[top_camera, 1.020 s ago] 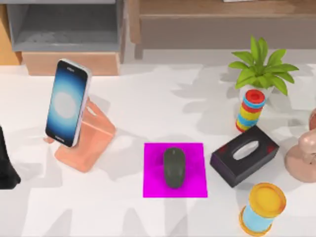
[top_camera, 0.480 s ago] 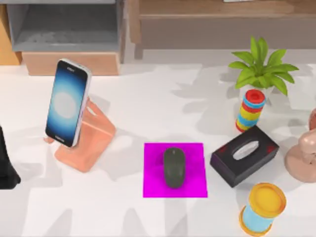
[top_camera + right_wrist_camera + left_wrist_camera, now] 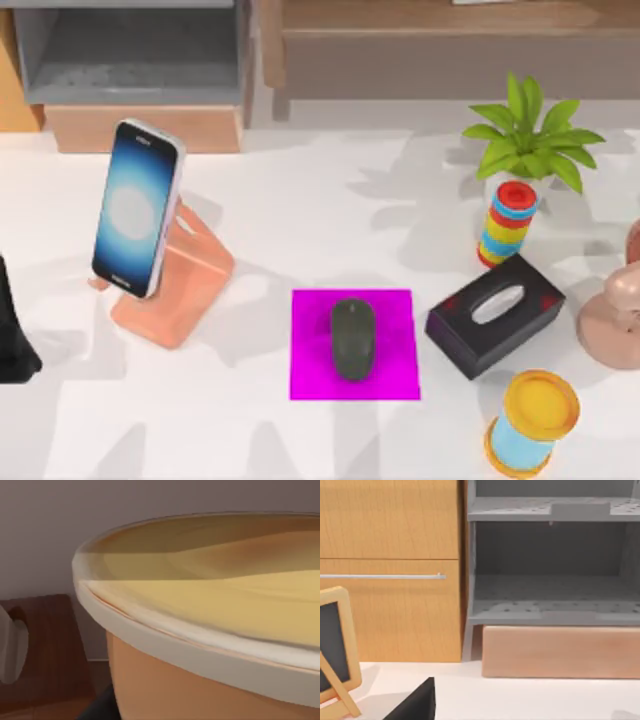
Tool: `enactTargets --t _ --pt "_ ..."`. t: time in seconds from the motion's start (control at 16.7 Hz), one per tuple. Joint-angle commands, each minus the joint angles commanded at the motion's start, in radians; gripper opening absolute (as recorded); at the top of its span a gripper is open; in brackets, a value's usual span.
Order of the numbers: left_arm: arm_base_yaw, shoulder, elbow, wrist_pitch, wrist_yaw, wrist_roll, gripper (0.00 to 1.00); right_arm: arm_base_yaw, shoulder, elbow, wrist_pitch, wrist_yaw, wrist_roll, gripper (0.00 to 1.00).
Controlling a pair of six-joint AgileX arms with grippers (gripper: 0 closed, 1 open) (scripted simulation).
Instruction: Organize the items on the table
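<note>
Centrally, mouse [image 3: 352, 339] on magenta pad [image 3: 310, 345]

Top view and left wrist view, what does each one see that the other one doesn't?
Top view: the smartphone on its peach stand, the mouse on a magenta mat, a black tissue box, a potted plant, and the parked left arm at the table's left edge. Left wrist view: a wooden cabinet and a small framed chalkboard. Both: the grey shelf, the tan box under it, and the white table.
</note>
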Motion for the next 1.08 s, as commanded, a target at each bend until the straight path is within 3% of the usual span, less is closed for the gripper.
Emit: enactTargets --t 0.72,1.08 --pt "0.000 0.000 0.000 0.000 0.000 0.000 1.00 0.000 0.000 0.000 0.000 0.000 0.000 0.98" --pt "0.000 0.000 0.000 0.000 0.000 0.000 1.00 0.000 0.000 0.000 0.000 0.000 0.000 1.00"
